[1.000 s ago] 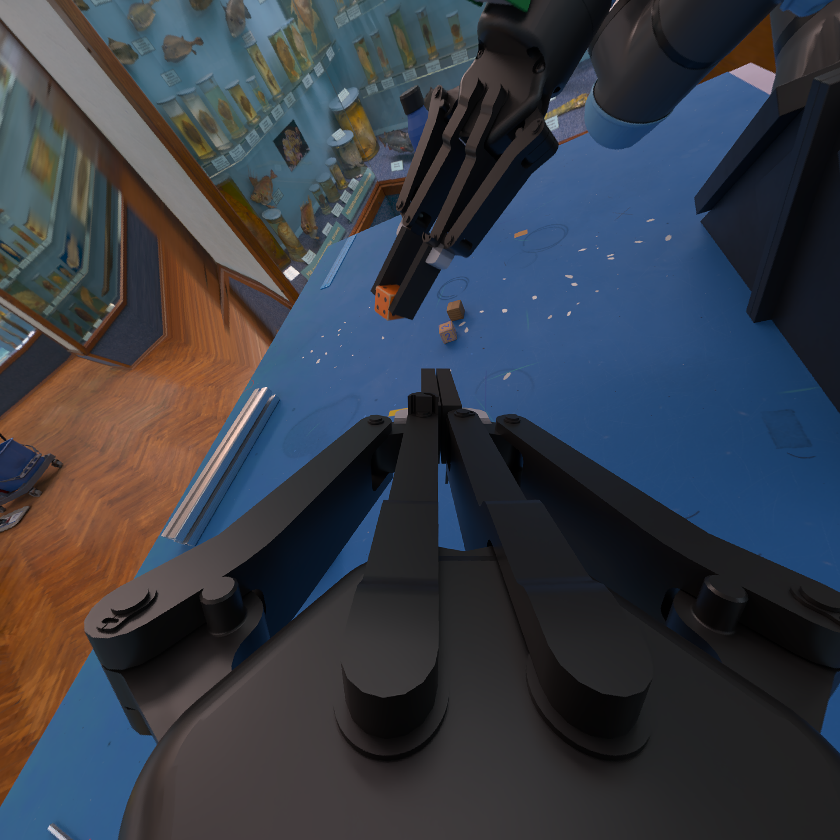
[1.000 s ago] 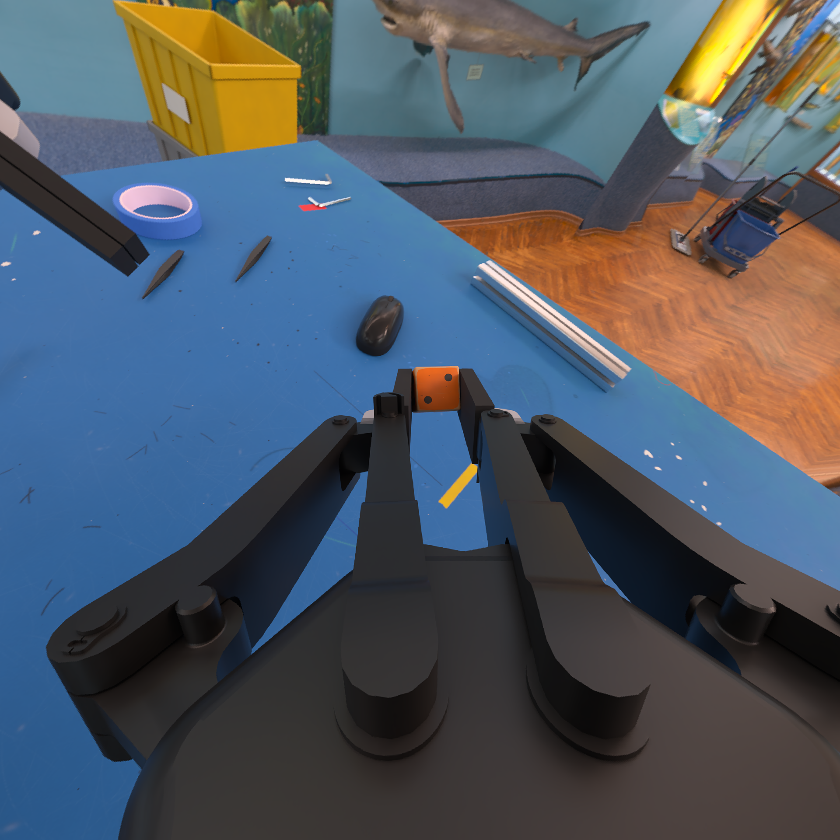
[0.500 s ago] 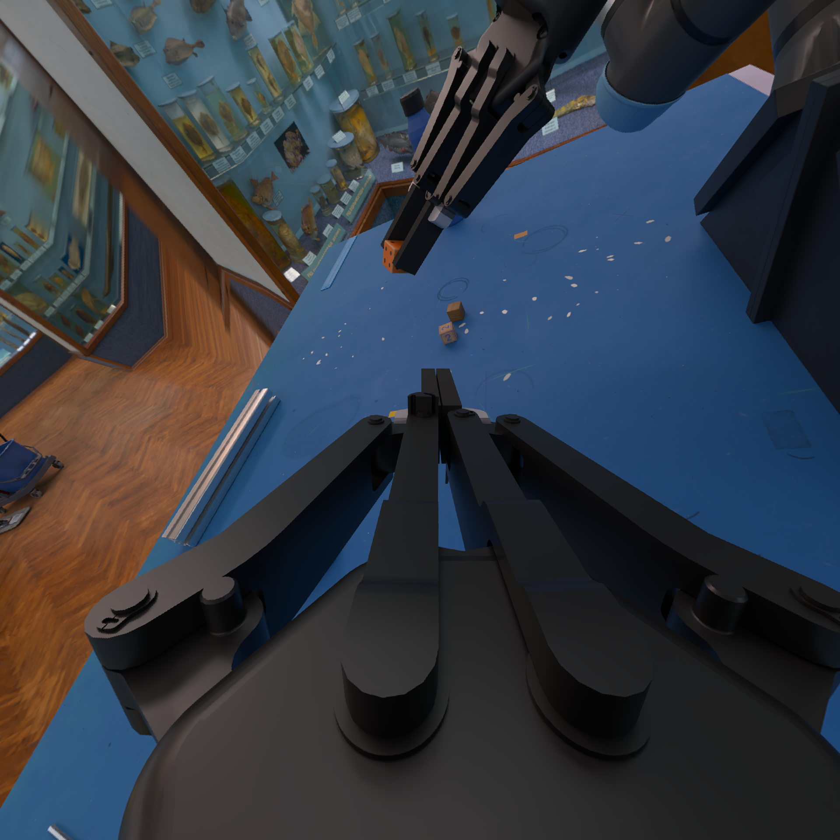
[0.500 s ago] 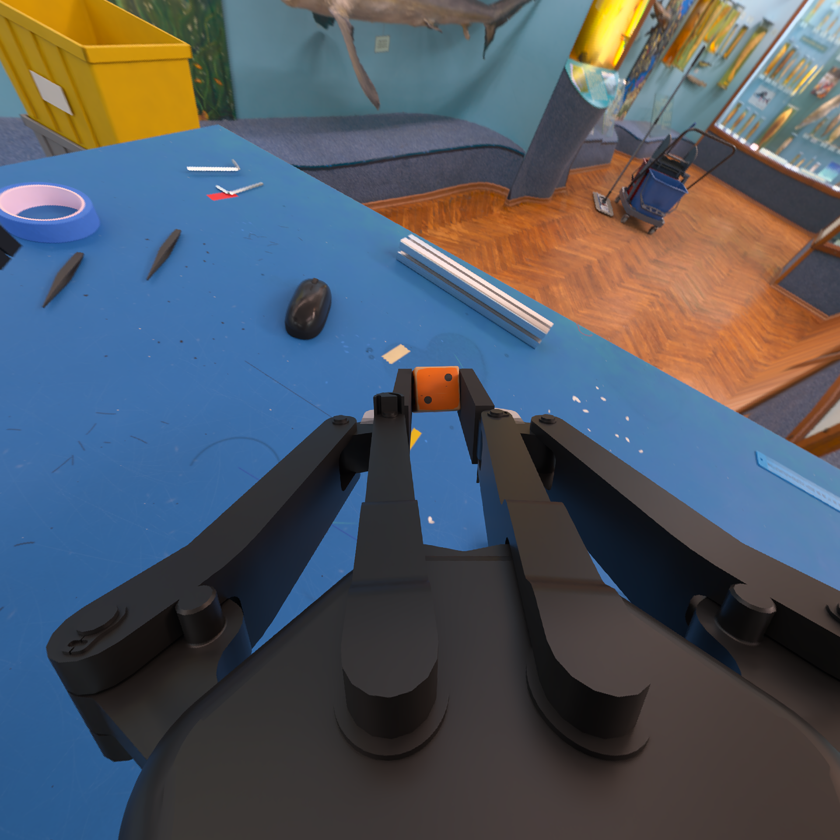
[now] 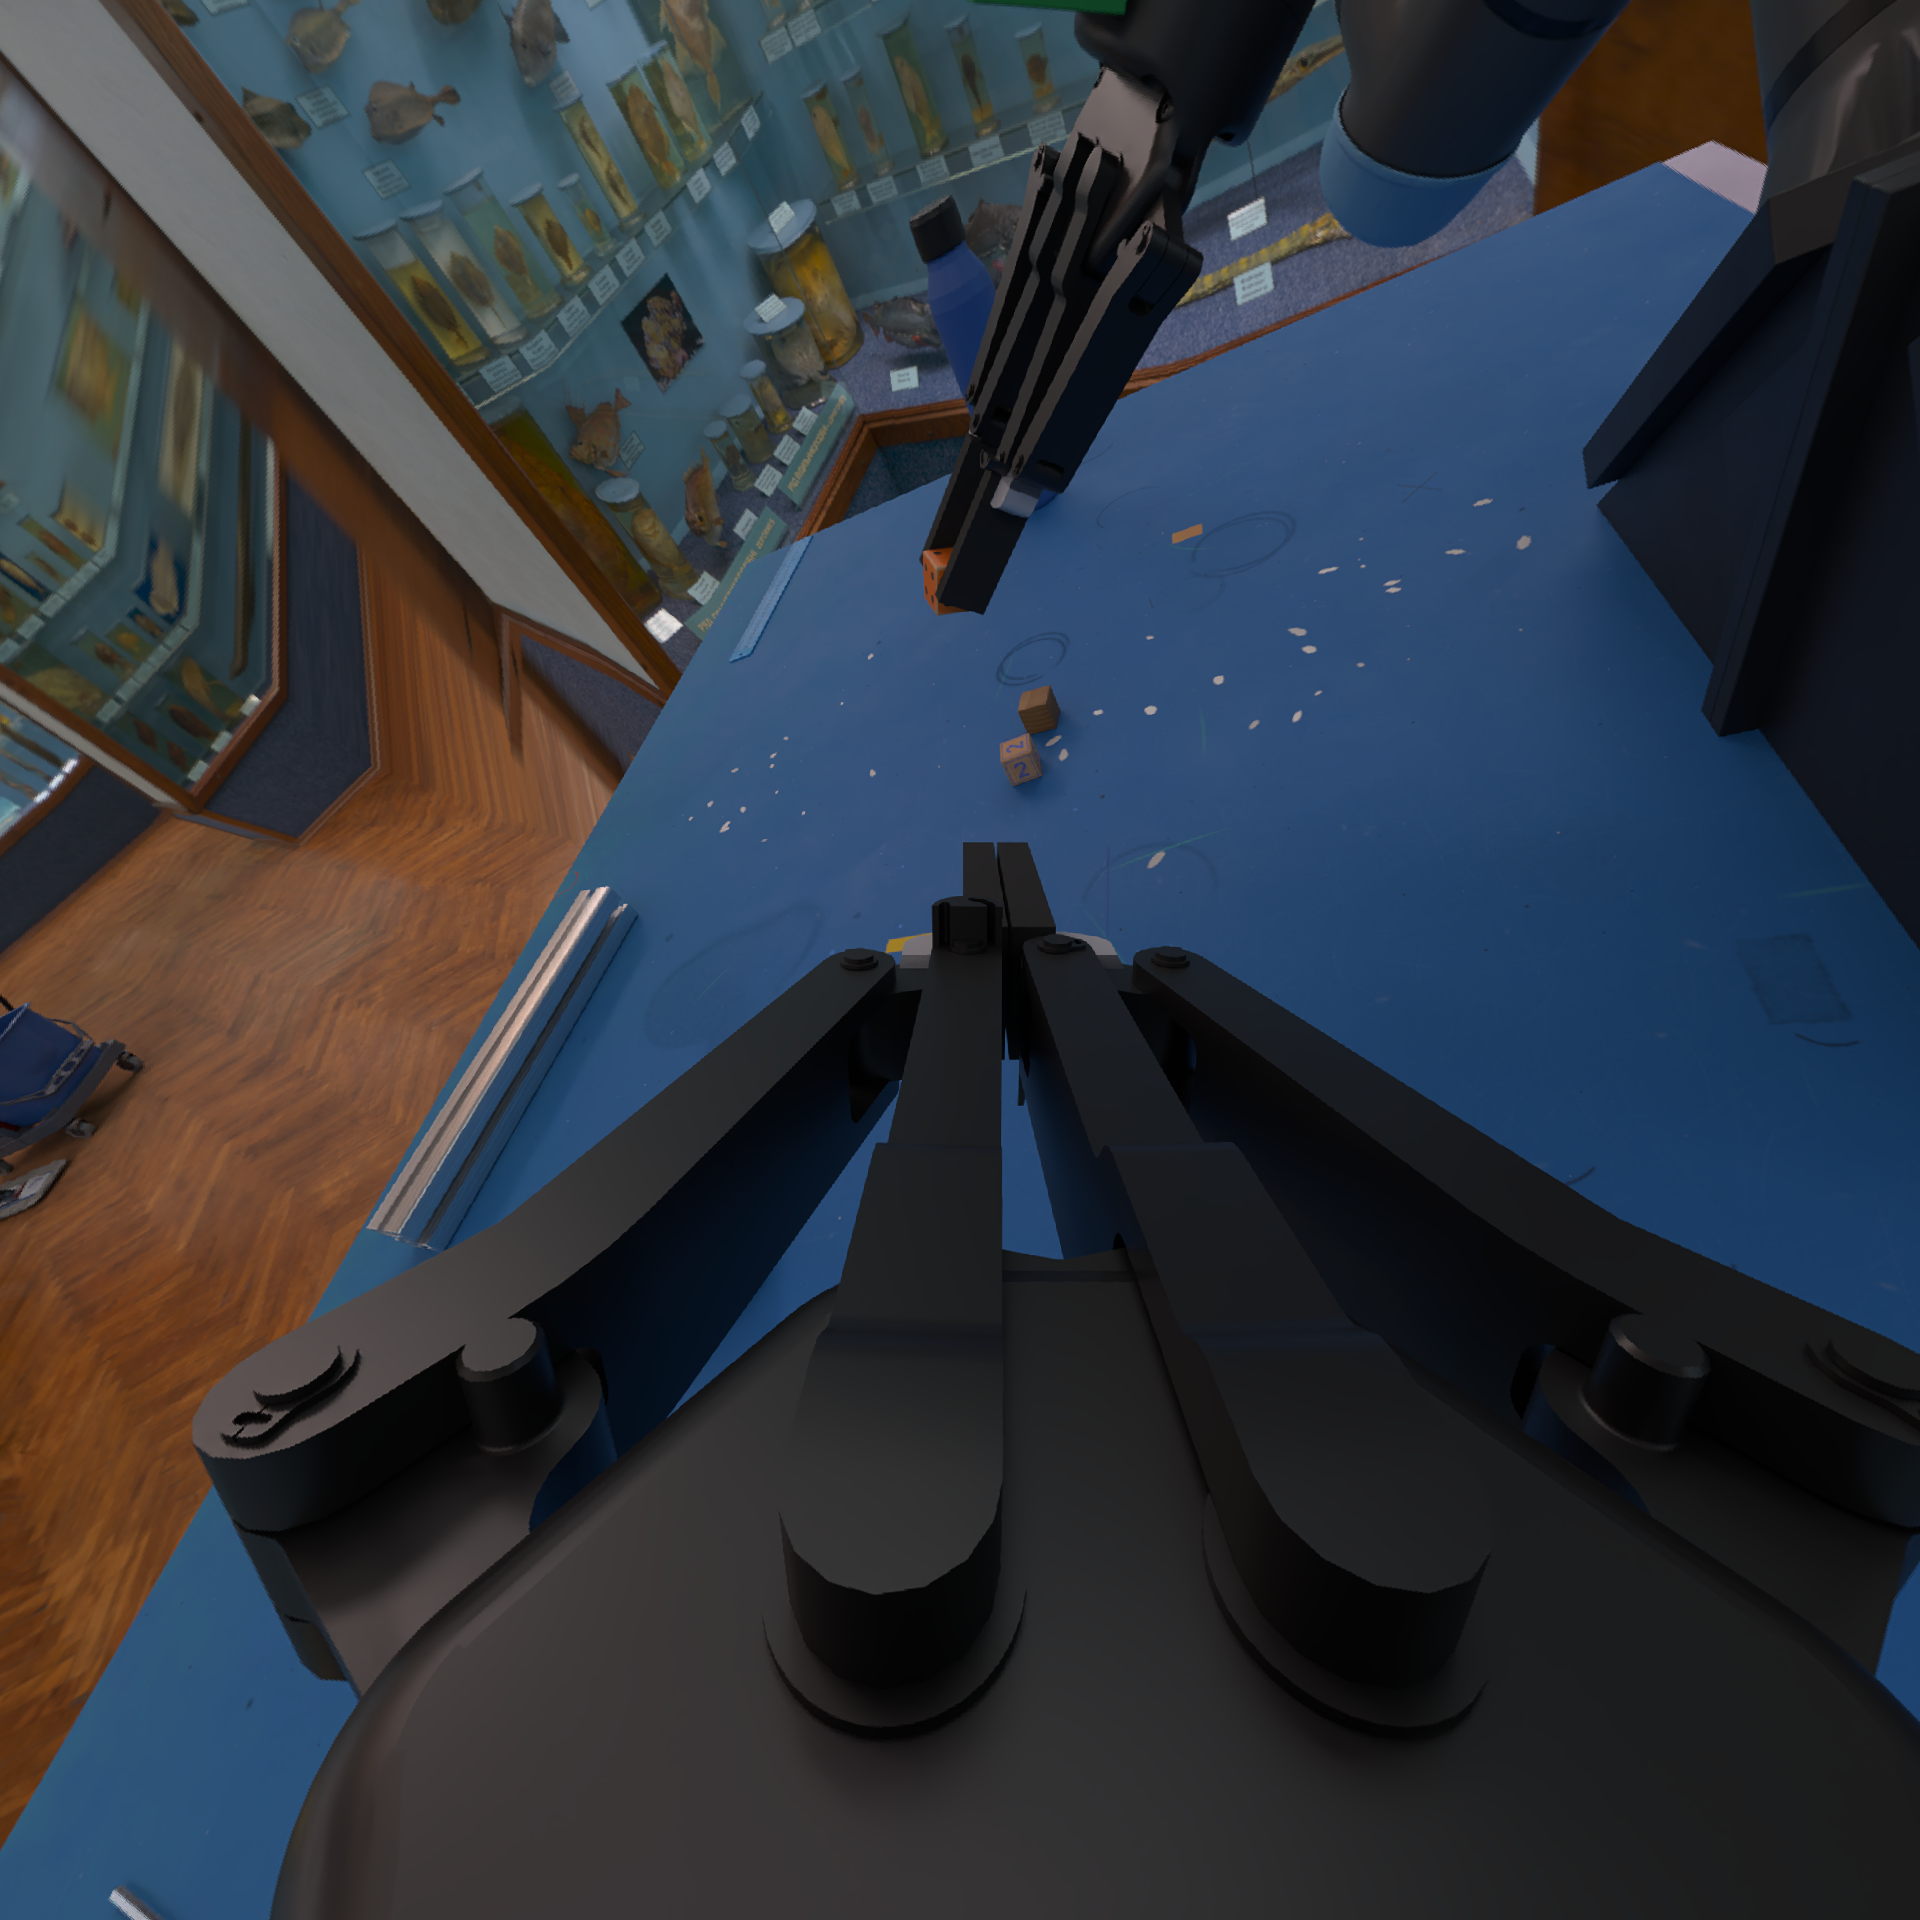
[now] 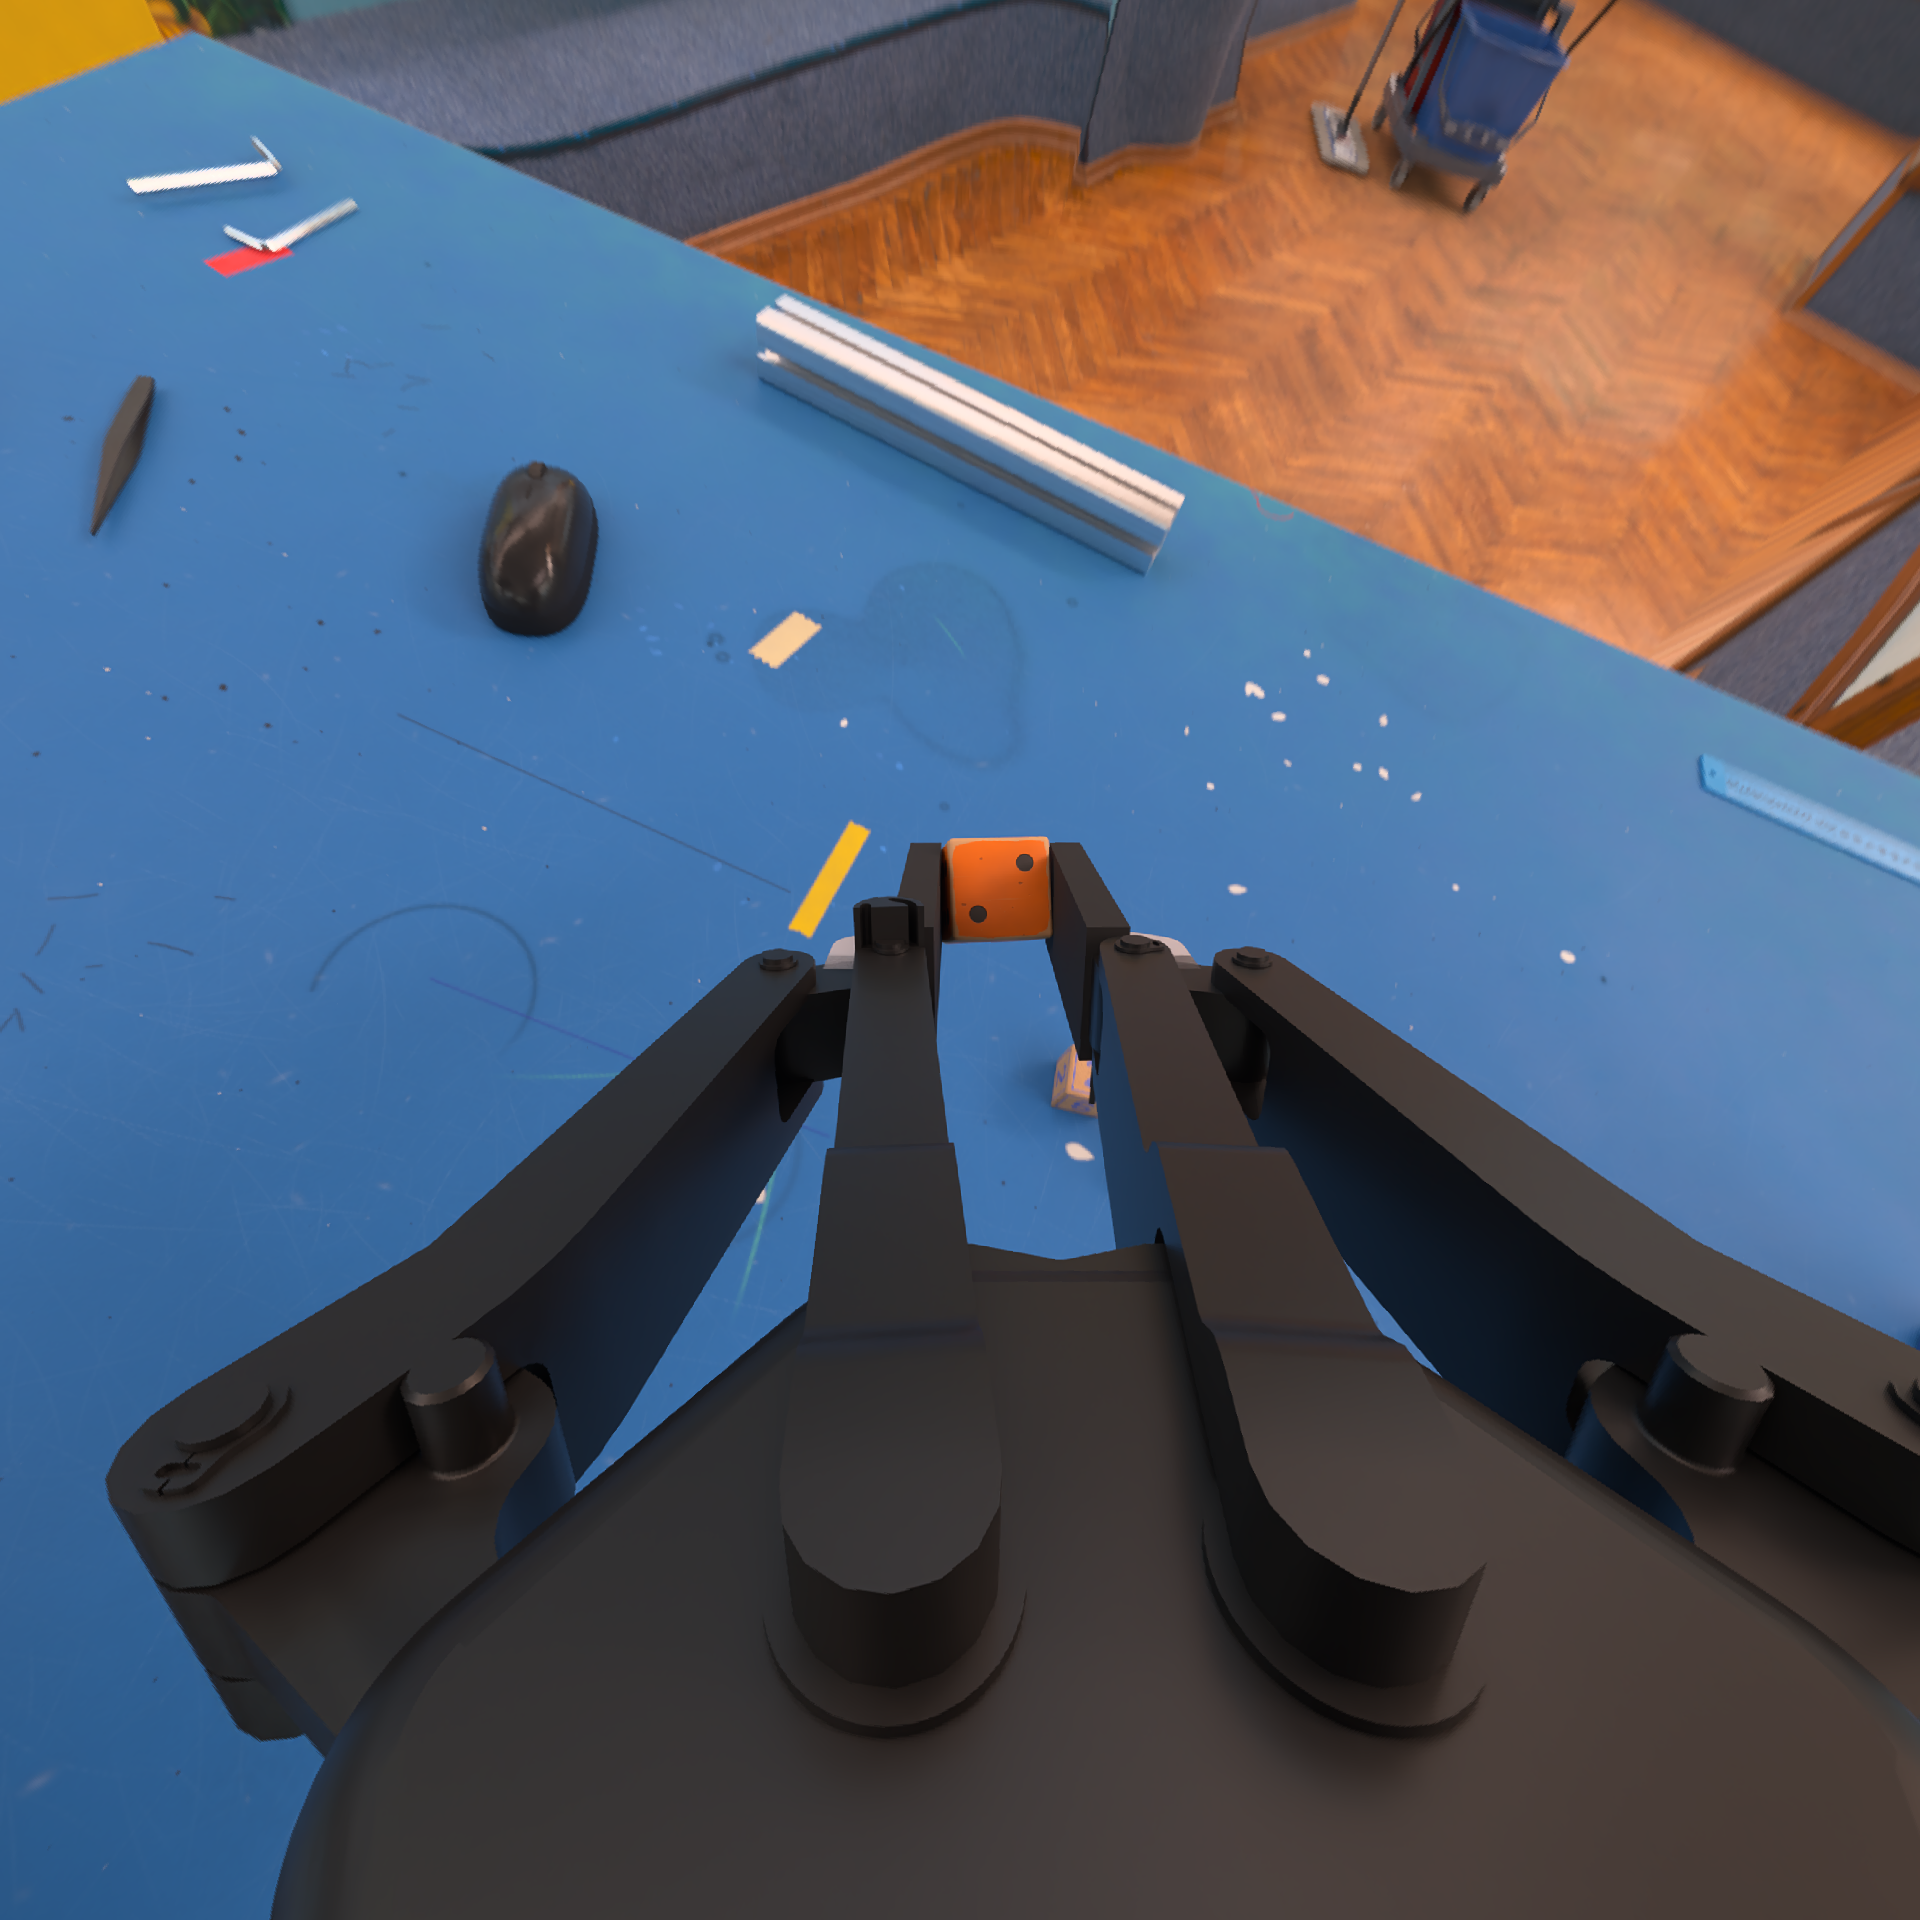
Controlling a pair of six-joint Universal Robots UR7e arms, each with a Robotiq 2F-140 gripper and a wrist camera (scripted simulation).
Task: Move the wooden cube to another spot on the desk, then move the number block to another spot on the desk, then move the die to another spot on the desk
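Observation:
My right gripper [image 6: 995, 891] is shut on the orange die [image 6: 995, 888] and holds it above the blue desk [image 6: 312, 1039]. In the left wrist view the right gripper [image 5: 961, 587] hangs over the far left part of the desk with the die [image 5: 935, 582] between its fingers. The plain wooden cube [image 5: 1038, 709] and the number block [image 5: 1019, 760] stand side by side on the desk, nearer than the die. The number block also shows partly behind my right finger [image 6: 1072, 1086]. My left gripper [image 5: 995, 883] is shut and empty, low over the desk.
An aluminium rail [image 6: 966, 426] lies along the desk edge and also shows in the left wrist view [image 5: 509, 1060]. A black mouse [image 6: 537, 548], hex keys [image 6: 208, 177], a dark spike [image 6: 123, 447] and a blue ruler [image 6: 1808, 816] lie on the desk. A dark stand [image 5: 1787, 436] rises at the right.
My right gripper has carried the die toward the two blocks and tilted more steeply downward. The left gripper has not moved.

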